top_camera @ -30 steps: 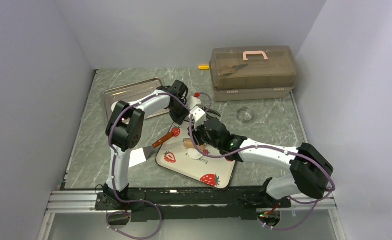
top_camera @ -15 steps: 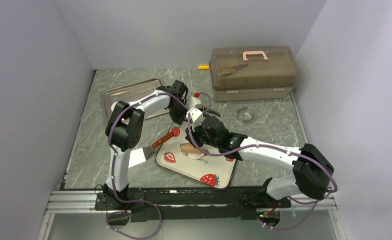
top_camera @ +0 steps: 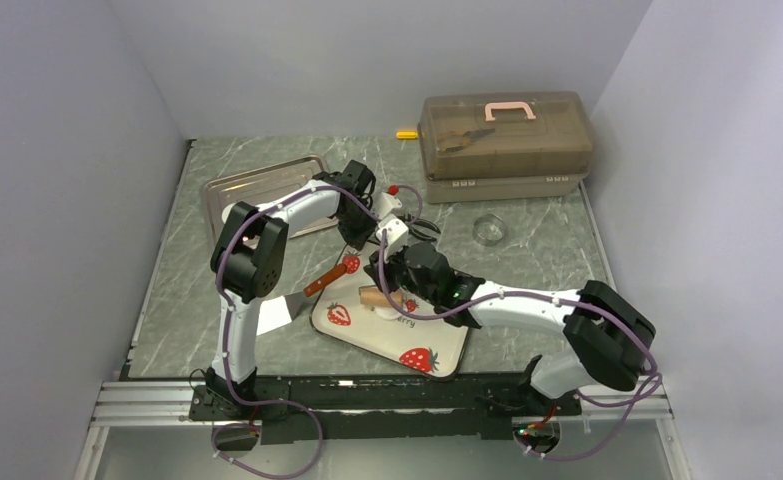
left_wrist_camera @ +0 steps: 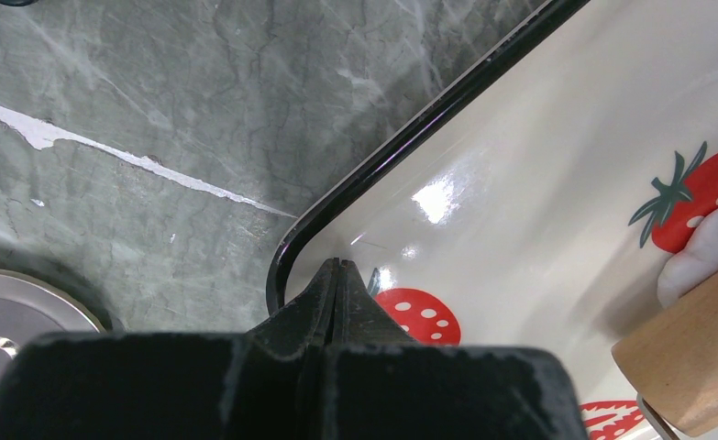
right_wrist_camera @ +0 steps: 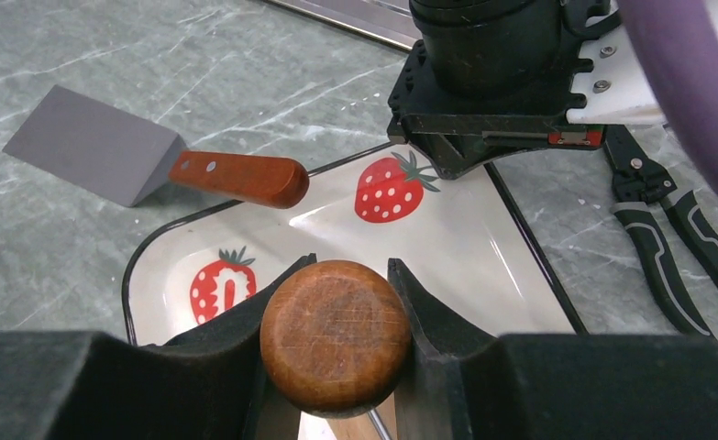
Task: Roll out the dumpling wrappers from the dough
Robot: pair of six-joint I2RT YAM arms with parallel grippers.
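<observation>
My right gripper is shut on the brown wooden roller, whose round end shows between the fingers. The roller lies across the strawberry tray. A white lump of dough sits on the tray, partly under the roller's end. My left gripper is shut with nothing in it, its tip down just inside the tray's corner rim. From the right wrist view, the left gripper stands at the tray's far edge. No dumpling wrappers show in any view.
A spatula with a wooden handle lies off the tray's left edge. Black pliers lie to its right. A metal tray sits at the back left, a brown toolbox at the back right, and a clear glass ring in front of the toolbox.
My right arm has shifted left and a little nearer, carrying the roller across the tray. The left arm has stayed put on the tray's corner.
</observation>
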